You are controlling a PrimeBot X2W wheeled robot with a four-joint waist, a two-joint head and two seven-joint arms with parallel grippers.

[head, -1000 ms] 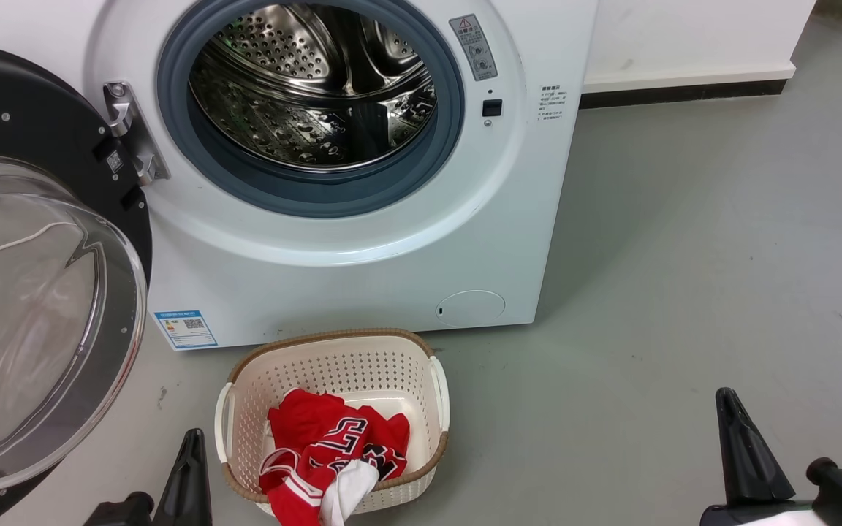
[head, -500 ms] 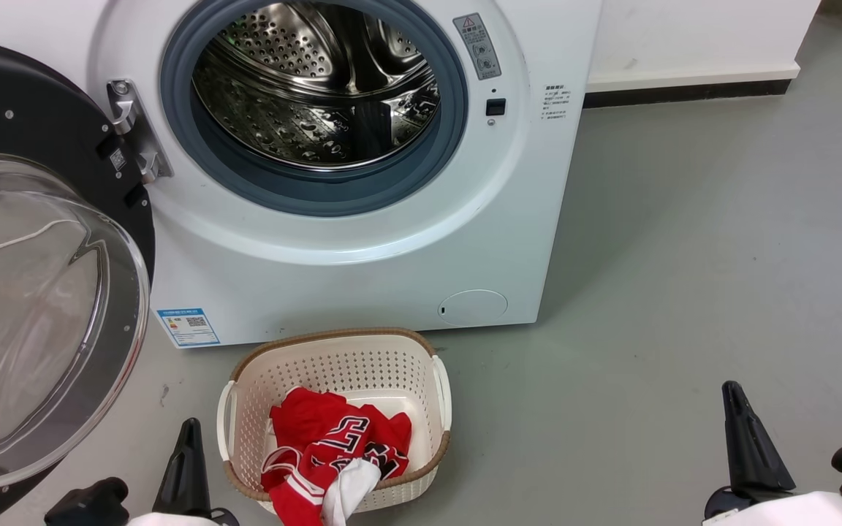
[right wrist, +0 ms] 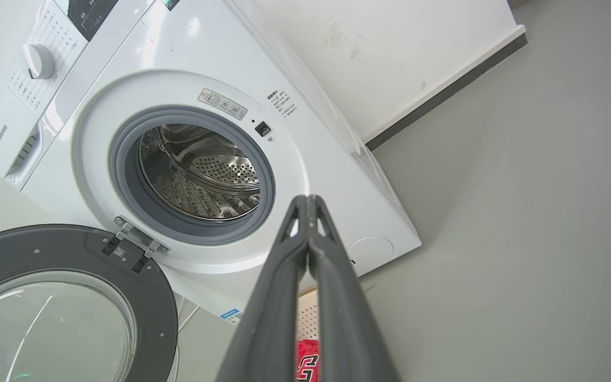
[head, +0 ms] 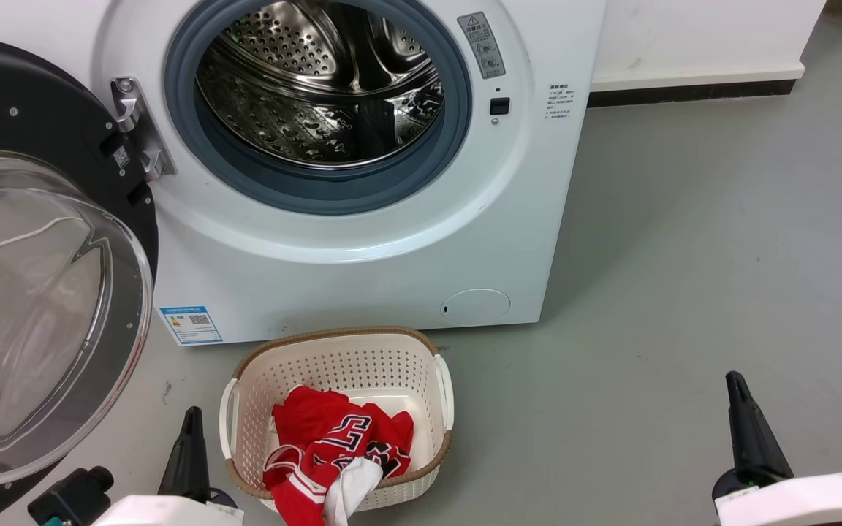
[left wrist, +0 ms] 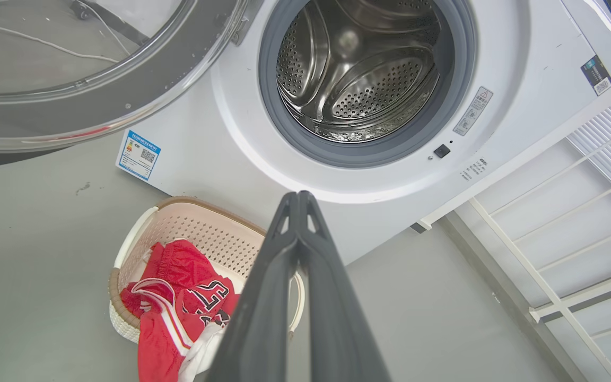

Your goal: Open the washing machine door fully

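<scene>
The white washing machine (head: 362, 248) stands ahead with its steel drum (head: 319, 88) exposed. Its washing machine door (head: 33, 292), a black disc with a clear domed glass centre, is swung wide to the left on its metal hinge (head: 139, 128). The same door shows in the left wrist view (left wrist: 88, 69) and the right wrist view (right wrist: 56, 313). My left gripper (head: 188, 446) sits low at the bottom left, shut with nothing in it, well away from the door. My right gripper (head: 746, 424) is low at the bottom right, also shut and holding nothing. Both pairs of fingertips meet, left (left wrist: 297, 199) and right (right wrist: 307, 201).
A cream laundry basket (head: 340, 365) with red and white clothes (head: 333, 453) stands on the grey floor right in front of the machine, between my grippers. A white wall with a dark skirting (head: 691, 91) runs at the back right. A white rack (left wrist: 576, 228) stands beside the machine.
The head view has shifted slightly, so the machine sits a little further right. Both grippers have shifted slightly, and more of the pale forearms shows. The door stays where it was.
</scene>
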